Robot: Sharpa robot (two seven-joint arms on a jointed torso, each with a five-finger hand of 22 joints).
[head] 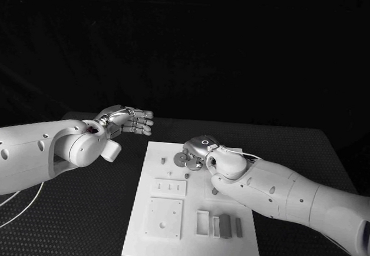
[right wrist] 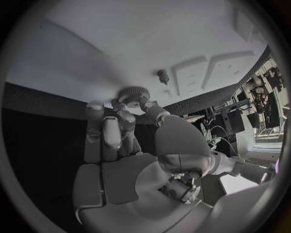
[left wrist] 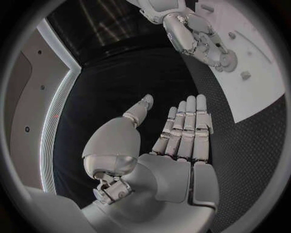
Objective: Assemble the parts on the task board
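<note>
The white task board (head: 189,249) lies in the middle of the black table. My right hand (head: 202,151) hovers over its far end and pinches a round grey gear (head: 184,159) at its fingertips. The gear (right wrist: 133,92) sits just short of a small upright peg (right wrist: 162,75) on the board. My left hand (head: 130,120) is off the board's far left corner, above the table, fingers straight and apart, holding nothing. The left wrist view shows that flat palm (left wrist: 182,133), and the right hand (left wrist: 197,36) with the gear (left wrist: 228,60) over the board (left wrist: 261,92).
On the board stand small pegs (head: 163,160) (head: 187,175), two square plates (head: 169,187) (head: 163,217), and two hollow white frames and two grey blocks (head: 202,222) (head: 224,226) (head: 239,226) near its front. A pale cable (head: 13,210) loops on the table at the near left.
</note>
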